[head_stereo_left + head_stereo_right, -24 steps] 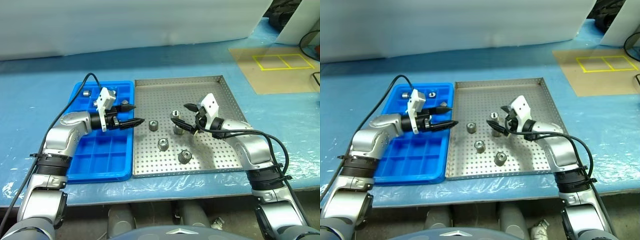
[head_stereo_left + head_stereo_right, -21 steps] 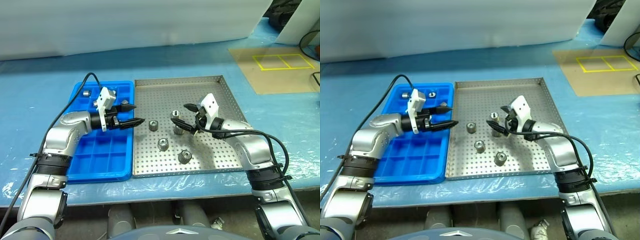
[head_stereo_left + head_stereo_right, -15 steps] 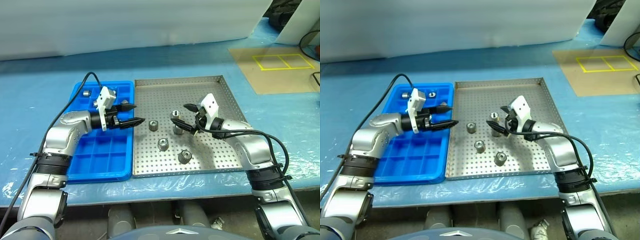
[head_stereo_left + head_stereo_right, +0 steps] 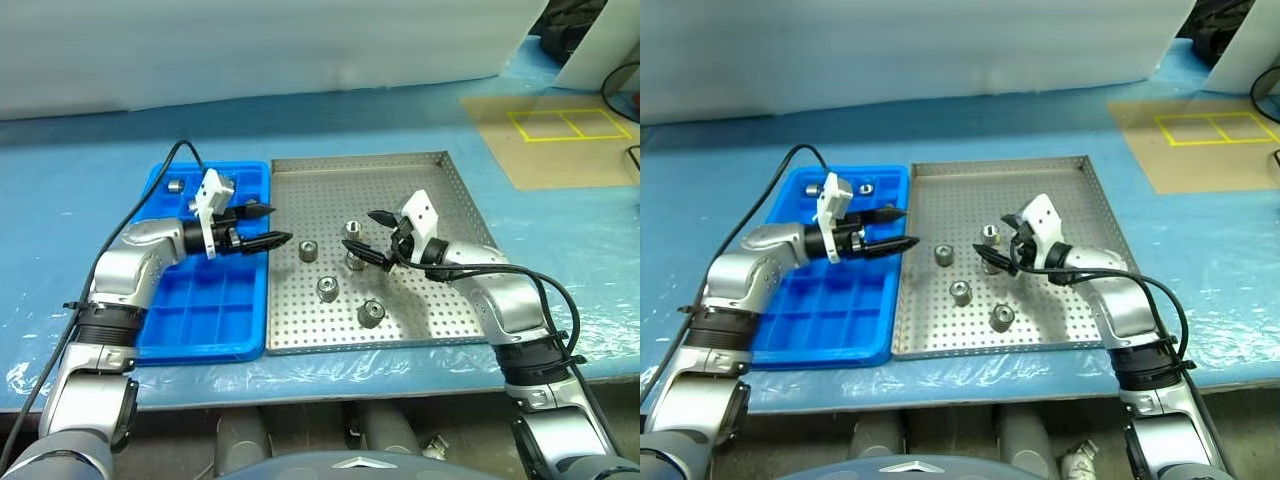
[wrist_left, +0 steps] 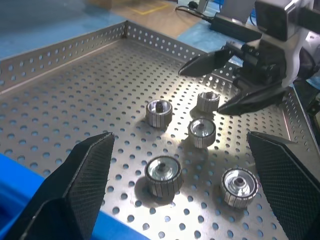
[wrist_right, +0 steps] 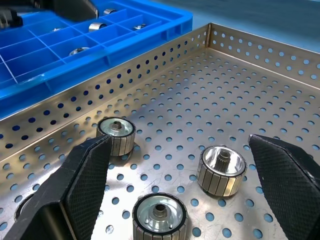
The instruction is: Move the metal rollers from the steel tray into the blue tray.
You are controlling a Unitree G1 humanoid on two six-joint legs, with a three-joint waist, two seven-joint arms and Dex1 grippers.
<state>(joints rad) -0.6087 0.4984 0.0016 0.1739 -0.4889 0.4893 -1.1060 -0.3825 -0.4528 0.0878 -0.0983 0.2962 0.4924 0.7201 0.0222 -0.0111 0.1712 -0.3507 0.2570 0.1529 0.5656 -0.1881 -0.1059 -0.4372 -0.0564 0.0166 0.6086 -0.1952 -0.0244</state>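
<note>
Several metal rollers (image 4: 326,288) stand in the middle of the steel tray (image 4: 420,180). To its left lies the blue tray (image 4: 205,300), with a few rollers (image 4: 174,185) in its far compartments. My left gripper (image 4: 277,225) is open and empty. It hovers level over the blue tray's right edge, pointing at the steel tray. My right gripper (image 4: 359,228) is open above two rollers (image 4: 356,260) and points left. In the right wrist view, three rollers (image 6: 221,170) lie between and ahead of its fingers (image 6: 85,185). The left wrist view shows the rollers (image 5: 163,175) and the right gripper (image 5: 202,90) beyond.
Both trays rest on a blue plastic-covered table (image 4: 80,180). A brown board with yellow tape squares (image 4: 560,125) lies at the far right. A white wall panel (image 4: 250,50) runs along the back. A black cable (image 4: 165,175) arcs over the blue tray's left side.
</note>
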